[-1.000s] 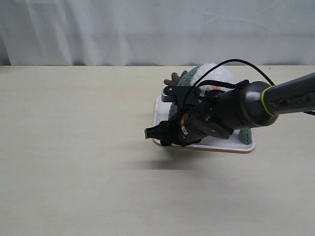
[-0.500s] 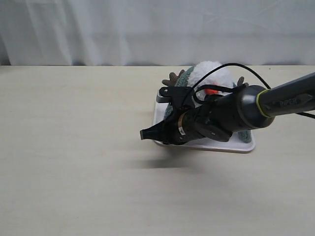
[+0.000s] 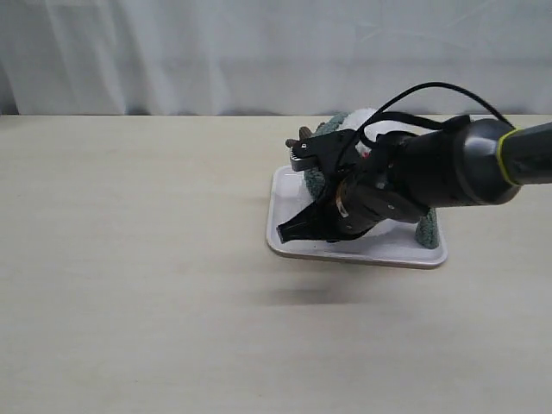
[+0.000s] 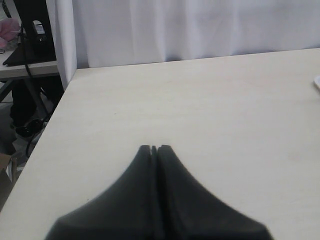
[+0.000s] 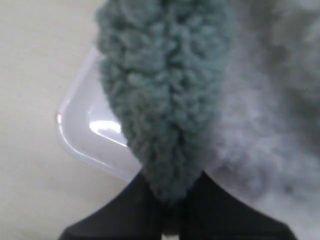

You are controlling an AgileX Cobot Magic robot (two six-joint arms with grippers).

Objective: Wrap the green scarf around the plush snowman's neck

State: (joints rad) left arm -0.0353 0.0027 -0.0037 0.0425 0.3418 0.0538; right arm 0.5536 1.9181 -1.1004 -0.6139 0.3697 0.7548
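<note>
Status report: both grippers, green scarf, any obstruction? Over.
Right gripper shut on end of fuzzy grey-green knitted scarf, beside fluffy white plush snowman. Left gripper shut, empty, over table. No obstruction seen.

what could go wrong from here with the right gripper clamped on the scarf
1. The right gripper pinches only the tip of the fuzzy green scarf; a pull might slip it free.
2. The scarf lies against the plush snowman on the tray; tugging might tip the toy or slide the tray.

The right arm (image 3: 440, 168) hides most of the plush snowman (image 3: 362, 116). The green scarf (image 5: 165, 100) ends unseen between the fingers (image 5: 125, 215).
</note>
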